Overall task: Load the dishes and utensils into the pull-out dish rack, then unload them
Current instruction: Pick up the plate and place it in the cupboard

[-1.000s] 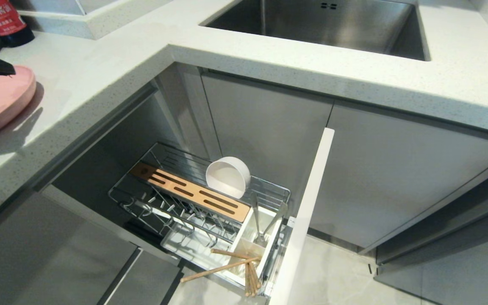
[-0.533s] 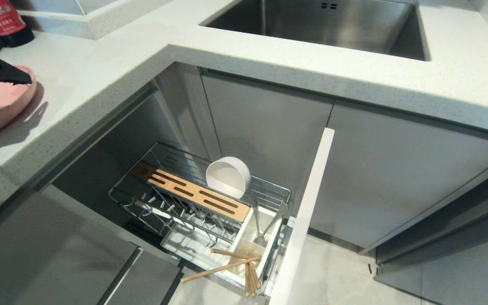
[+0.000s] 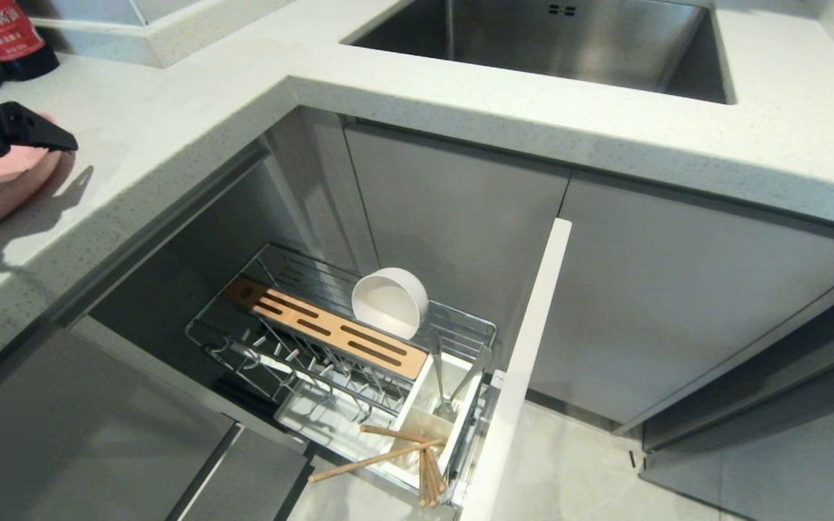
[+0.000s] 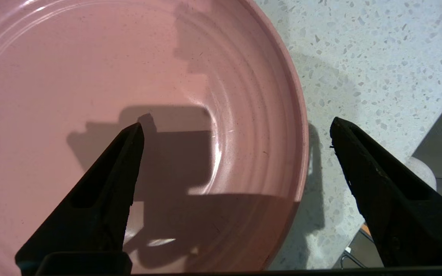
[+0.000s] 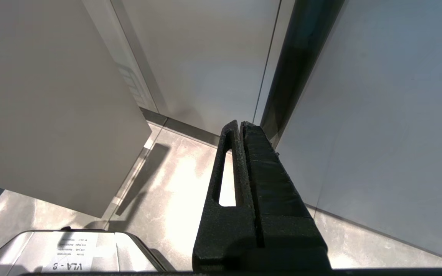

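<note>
Left gripper (image 4: pixel 236 126) has spread wide and pushed further into frame at far left since a second ago; pink plate (image 4: pixel 90 96) now lies flat on the speckled countertop (image 3: pixel 192 108), one finger above its ridged glossy face, the other outside the rim. Chrome wire rack (image 3: pixel 330 340) lower centre: cream bowl (image 3: pixel 389 302) on edge behind the slotted wooden strip (image 3: pixel 326 328), spoon (image 3: pixel 440 383) and chopsticks (image 3: pixel 388 449) in the white utensil box. Red-labelled bottle (image 3: pixel 4 32) upper left, print unreadable. Right gripper (image 5: pixel 240 128) pressed together over floor
</note>
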Robot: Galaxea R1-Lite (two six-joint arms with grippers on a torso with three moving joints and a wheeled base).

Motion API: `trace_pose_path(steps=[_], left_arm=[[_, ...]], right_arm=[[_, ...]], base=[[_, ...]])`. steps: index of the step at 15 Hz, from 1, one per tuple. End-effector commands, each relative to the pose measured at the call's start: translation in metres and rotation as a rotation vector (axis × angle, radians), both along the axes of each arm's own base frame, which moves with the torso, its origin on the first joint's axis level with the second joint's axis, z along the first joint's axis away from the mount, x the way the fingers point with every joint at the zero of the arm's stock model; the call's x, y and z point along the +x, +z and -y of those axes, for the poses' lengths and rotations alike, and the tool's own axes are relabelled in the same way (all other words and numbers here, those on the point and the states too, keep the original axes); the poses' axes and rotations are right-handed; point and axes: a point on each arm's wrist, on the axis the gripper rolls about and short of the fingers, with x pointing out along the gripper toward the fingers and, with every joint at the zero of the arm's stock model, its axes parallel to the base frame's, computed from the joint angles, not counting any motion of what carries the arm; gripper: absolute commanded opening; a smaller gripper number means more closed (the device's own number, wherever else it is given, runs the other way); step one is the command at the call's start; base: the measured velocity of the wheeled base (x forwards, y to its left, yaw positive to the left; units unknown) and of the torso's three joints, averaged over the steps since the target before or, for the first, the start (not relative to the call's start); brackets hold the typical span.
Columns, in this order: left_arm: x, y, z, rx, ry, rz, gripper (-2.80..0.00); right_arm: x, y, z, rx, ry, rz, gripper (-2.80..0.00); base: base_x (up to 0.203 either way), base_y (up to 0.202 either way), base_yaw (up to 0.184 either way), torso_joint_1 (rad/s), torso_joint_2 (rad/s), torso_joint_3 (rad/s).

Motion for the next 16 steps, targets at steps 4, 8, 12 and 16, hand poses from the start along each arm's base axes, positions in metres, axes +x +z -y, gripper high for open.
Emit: trace_pose_path(steps=[4, 8, 12, 16], left_arm=[[0.0084, -0.0051, -0.001, -0.003, 0.002, -0.027, 0.0], [0.0084, -0.0051, -0.001, -0.003, 0.003, -0.027, 0.0], [0.0081, -0.006, -0.0012, 0.003, 0.013, -0.032, -2.8], [0.0074, -0.0058, -0.0013, 0.006, 0.021, -0.033, -2.8]], right_arm=[[0.0, 0.0001, 0.0, 0.0, 0.0, 0.0, -2.8], [0.0, 0.0, 0.0, -0.001, 0.0, 0.0, -2.8], [0.0, -0.0001, 0.0, -0.001, 0.0, -0.001, -2.8], [0.0, 0.0001, 0.0, -0.001, 0.0, 0.0, -2.8]], base=[[0.0, 0.0, 0.0, 0.0, 0.0, 0.0], [0.0, 0.0, 0.0, 0.0, 0.0, 0.0], [0.0, 0.0, 0.0, 0.0, 0.0, 0.0], [0.0, 0.0, 0.0, 0.0, 0.0, 0.0]])
